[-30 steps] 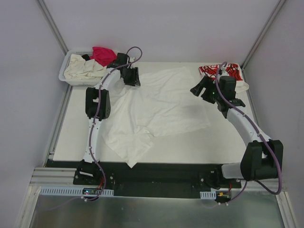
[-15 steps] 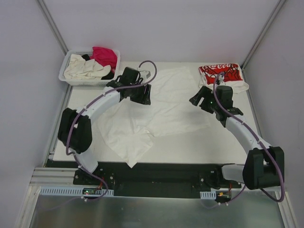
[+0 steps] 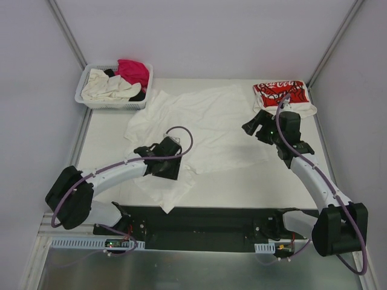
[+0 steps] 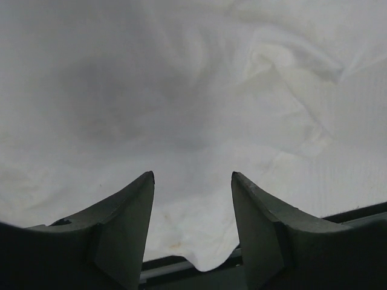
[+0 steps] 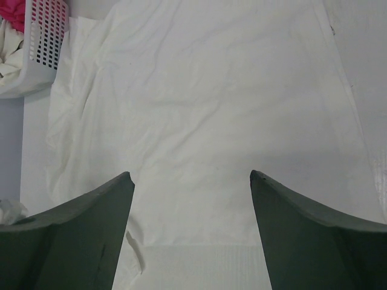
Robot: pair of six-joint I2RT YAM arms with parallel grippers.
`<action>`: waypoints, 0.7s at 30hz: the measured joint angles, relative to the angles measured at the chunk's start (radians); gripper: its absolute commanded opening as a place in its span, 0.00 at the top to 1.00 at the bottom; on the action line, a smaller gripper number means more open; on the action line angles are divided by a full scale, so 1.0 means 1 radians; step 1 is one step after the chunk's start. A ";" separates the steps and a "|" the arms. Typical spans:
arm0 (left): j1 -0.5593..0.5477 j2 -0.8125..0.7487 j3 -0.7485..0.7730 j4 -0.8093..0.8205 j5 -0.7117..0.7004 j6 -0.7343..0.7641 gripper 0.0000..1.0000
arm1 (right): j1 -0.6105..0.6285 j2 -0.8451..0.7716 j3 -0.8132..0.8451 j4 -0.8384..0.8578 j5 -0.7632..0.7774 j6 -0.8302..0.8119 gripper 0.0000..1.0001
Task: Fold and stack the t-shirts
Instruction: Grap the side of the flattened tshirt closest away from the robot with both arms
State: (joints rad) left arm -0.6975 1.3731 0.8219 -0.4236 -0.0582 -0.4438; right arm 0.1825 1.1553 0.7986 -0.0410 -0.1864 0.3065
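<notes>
A large plain white t-shirt (image 3: 205, 124) lies spread and rumpled across the table's middle; it fills the left wrist view (image 4: 181, 90) and the right wrist view (image 5: 211, 103). My left gripper (image 3: 172, 172) is open and empty, low over the shirt's near-left part, whose corner hangs toward the table's front edge (image 4: 211, 257). My right gripper (image 3: 254, 124) is open and empty above the shirt's right edge. A folded white shirt with red print (image 3: 281, 93) lies at the far right corner. Cream (image 3: 106, 87), magenta (image 3: 134, 69) and black shirts sit in the basket.
A white slotted plastic basket (image 3: 91, 104) stands at the far left corner, also in the right wrist view (image 5: 42, 42). Metal frame posts run up both sides. A black rail (image 3: 199, 214) lines the table's near edge.
My left arm swung from the far left of the shirt toward the near-left part, staying low. My right gripper shifted slightly near the shirt's right edge.
</notes>
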 measured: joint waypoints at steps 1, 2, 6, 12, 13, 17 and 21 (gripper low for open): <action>-0.043 -0.020 -0.019 -0.021 -0.020 -0.034 0.48 | 0.000 -0.007 0.000 0.000 0.000 0.000 0.19; -0.084 -0.039 -0.035 -0.042 -0.042 -0.066 0.48 | 0.001 -0.013 -0.001 0.000 0.000 0.000 0.19; -0.235 -0.123 -0.070 -0.129 -0.092 -0.191 0.48 | 0.003 -0.024 -0.001 0.000 0.001 0.000 0.19; -0.402 -0.253 -0.094 -0.271 -0.135 -0.389 0.49 | 0.005 -0.027 -0.003 -0.001 0.004 0.000 0.19; -0.430 -0.272 -0.104 -0.294 -0.139 -0.430 0.49 | 0.005 -0.028 -0.003 -0.001 0.005 0.000 0.19; -0.507 -0.298 -0.162 -0.353 -0.158 -0.547 0.50 | 0.005 -0.039 -0.003 -0.001 0.007 0.000 0.19; -0.578 -0.250 -0.198 -0.393 -0.183 -0.628 0.50 | 0.006 -0.054 -0.006 -0.002 0.011 0.000 0.19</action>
State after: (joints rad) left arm -1.2751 1.1233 0.6235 -0.8162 -0.2413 -1.0718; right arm 0.1883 1.1015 0.7925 -0.0429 -0.1757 0.3065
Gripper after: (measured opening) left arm 0.505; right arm 0.807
